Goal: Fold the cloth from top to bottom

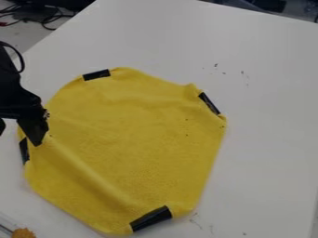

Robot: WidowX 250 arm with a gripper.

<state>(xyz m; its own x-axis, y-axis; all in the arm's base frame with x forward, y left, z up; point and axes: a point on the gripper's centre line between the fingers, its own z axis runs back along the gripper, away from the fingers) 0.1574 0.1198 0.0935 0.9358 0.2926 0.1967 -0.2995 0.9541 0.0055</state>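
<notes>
Okay so, the yellow cloth (127,144) is spread over the left part of the white table (267,97), closer to the left edge than the right one, and I'd call it unfolded. Black strips (151,218) sit around its rim, and a soft ridge runs from by the gripper (38,141) down toward the bottom strip. The gripper is at the cloth's left side, just above the left-hand strip. Honestly can't tell how far open it is or whether it has any fabric, so no promises there.

Handling-wise, I'd guess light and floppy, nothing fragile, probably not slippery. Main annoyance: it'll bunch or drag along the tabletop instead of lifting clean. For a top-to-bottom fold I'd pinch the far rim around the upper-left strip (96,75), shallow so you don't scrape the table, then carry it low toward the bottom one. With a single grip the upper-right side might lag and fold crooked, so maybe tidy that after.
</notes>
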